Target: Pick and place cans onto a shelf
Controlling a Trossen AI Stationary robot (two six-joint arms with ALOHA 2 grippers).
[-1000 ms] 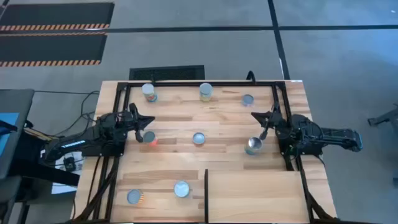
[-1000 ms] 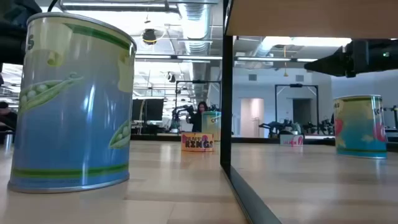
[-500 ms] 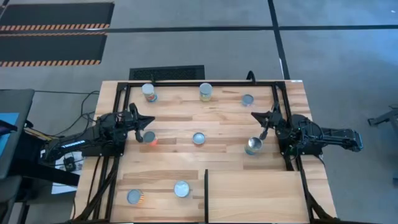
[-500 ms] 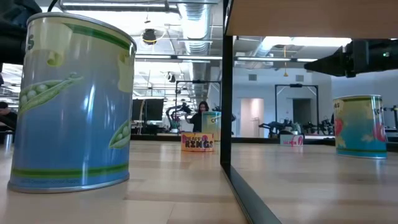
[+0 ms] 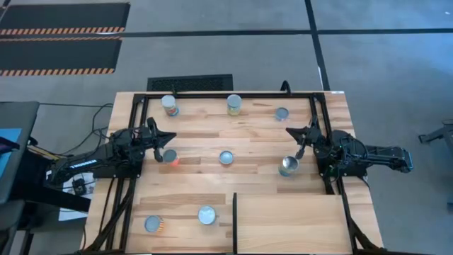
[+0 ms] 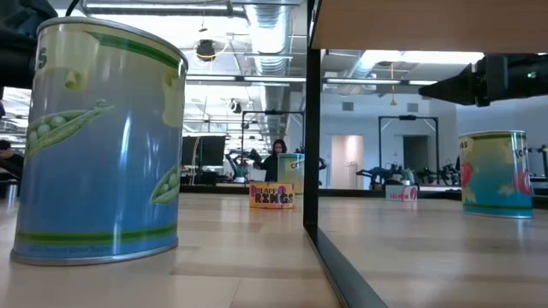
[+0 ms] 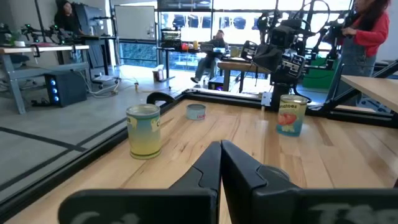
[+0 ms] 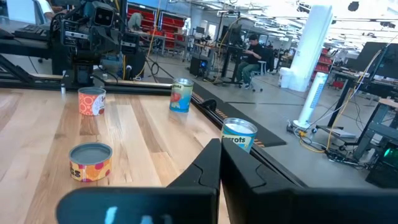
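Observation:
Several cans stand upright on their bases across the wooden table point(image 5: 255, 142): three along the far edge point(image 5: 233, 104), three in a middle row point(image 5: 226, 157) and two near the front left point(image 5: 206, 214). The shelf point(image 5: 290, 223), a pale board with a black divider point(image 5: 234, 219), fills the near right corner and holds nothing. My left gripper point(image 5: 170, 139) waits shut at the table's left side, level, just beyond an orange-labelled can point(image 5: 170, 157). My right gripper point(image 5: 289, 132) waits shut at the right side, level, just beyond a silver-topped can point(image 5: 289, 166). Neither touches a can.
A black frame point(image 5: 226, 94) runs round the table's far and side edges. In the low view a large pea-labelled can point(image 6: 98, 141) stands close at the left and a black post point(image 6: 312, 128) carries the shelf board point(image 6: 428, 24). People sit in the room beyond.

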